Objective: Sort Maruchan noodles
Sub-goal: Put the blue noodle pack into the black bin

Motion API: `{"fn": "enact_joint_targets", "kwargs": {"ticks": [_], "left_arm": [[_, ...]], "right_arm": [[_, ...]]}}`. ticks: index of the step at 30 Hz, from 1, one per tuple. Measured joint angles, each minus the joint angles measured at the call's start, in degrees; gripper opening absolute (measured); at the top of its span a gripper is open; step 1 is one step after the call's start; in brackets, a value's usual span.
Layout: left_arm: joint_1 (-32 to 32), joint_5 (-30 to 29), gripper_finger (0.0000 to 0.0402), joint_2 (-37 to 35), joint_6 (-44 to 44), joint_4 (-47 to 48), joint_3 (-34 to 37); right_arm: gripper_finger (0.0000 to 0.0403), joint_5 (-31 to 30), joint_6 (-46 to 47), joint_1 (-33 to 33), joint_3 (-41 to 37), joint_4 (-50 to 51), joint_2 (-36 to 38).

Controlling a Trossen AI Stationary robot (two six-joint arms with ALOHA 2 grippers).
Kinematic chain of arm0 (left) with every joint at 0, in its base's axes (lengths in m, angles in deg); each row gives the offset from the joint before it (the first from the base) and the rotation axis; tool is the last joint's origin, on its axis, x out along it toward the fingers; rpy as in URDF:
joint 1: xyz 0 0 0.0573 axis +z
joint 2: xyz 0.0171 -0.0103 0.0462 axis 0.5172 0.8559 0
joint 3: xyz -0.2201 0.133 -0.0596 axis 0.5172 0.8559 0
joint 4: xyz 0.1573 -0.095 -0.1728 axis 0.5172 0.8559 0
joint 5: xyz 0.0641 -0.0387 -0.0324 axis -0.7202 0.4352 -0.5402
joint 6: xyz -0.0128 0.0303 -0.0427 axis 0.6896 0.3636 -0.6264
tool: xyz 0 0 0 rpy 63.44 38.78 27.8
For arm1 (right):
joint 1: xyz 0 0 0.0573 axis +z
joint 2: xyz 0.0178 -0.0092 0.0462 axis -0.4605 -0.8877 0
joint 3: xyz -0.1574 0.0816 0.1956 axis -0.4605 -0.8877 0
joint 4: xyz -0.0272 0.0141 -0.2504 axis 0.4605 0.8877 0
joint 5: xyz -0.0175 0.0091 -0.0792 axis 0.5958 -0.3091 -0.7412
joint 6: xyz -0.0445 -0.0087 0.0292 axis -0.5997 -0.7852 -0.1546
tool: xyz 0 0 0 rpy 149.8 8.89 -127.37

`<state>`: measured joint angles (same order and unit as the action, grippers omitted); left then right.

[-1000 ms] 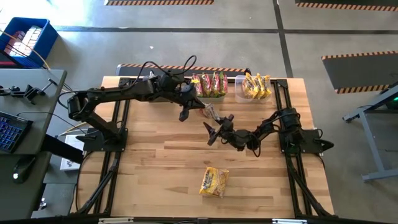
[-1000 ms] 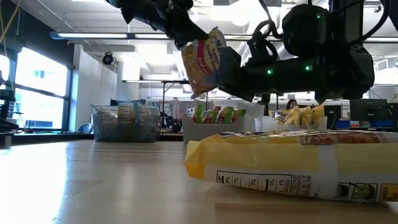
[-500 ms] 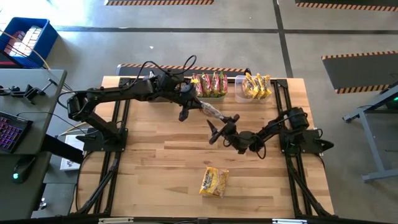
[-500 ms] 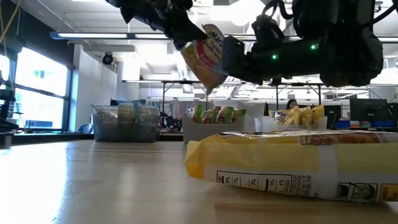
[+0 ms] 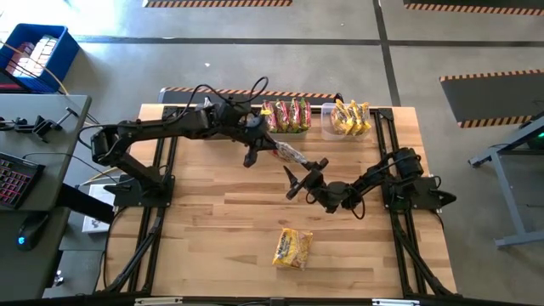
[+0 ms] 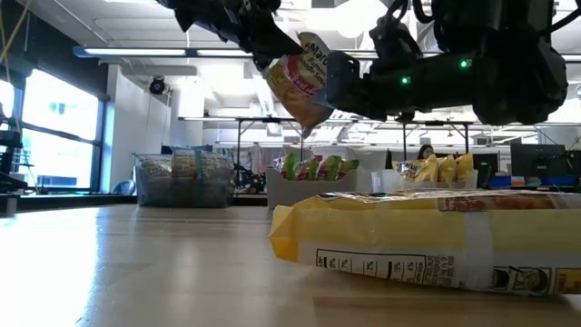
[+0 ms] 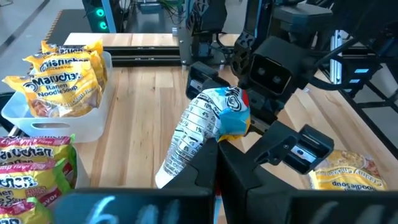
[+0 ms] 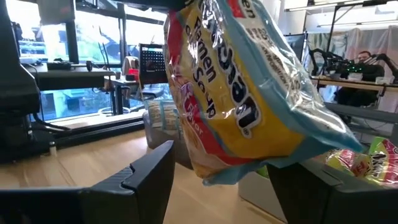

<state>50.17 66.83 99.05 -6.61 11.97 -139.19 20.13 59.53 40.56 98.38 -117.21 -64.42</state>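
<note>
A yellow, red and blue Maruchan noodles packet [image 5: 291, 153] hangs in the air over the table's middle, with my left gripper [image 5: 265, 146] shut on it. My right gripper [image 5: 304, 172] is open. Its two fingers [image 8: 149, 177] stand on either side of the packet's free lower end [image 8: 249, 118]. A second yellow packet [image 5: 292, 248] lies flat on the table near the front edge. More packets stand on edge in two bins at the far edge. My left gripper pinches one short end of the packet [image 7: 198, 154] between its two fingers, coming slanting down from the table's left. The packet is lifted clear and slants down and away from the fingers, toward my right gripper. My right gripper: I cannot tell whether its fingers touch the packet.
At the far edge stand a bin of green and pink packets [image 5: 286, 116] and a clear bin of yellow packets [image 5: 350, 117]. A third bin [image 6: 184, 179] shows at the far left in the low view. Bare wood lies left and right of the flat packet.
My right gripper has risen a little toward the hanging packet and rolled about its own axis, staying open. The packet's free end has swung out toward the table's right, so it now slants more; the held end has stayed in place.
</note>
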Motion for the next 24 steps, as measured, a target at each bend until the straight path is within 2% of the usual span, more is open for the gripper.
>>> {"fn": "enact_joint_targets", "kwargs": {"ticks": [4,14,17,24], "left_arm": [[-0.11,0.0,0.0,-1.29,0.2,0.2,0.0],[-0.71,-0.02,0.0,-4.29,0.26,1.78,0.0],[-1.52,-0.05,0.0,-4.34,0.26,1.18,-0.02],[-2.01,-3.7,0.0,-4.78,0.31,1.58,-0.09]], "right_arm": [[0.0236,0.36,1.25,0.0,-0.02,0.01,0.01],[0.0236,11.17,8.58,-2.33,-0.51,0.22,0.01],[0.0236,15.36,8.61,-3.69,1.4,0.38,-0.01],[0.0236,19.2,7.33,-3.96,3.1,0.17,-0.1]]}}
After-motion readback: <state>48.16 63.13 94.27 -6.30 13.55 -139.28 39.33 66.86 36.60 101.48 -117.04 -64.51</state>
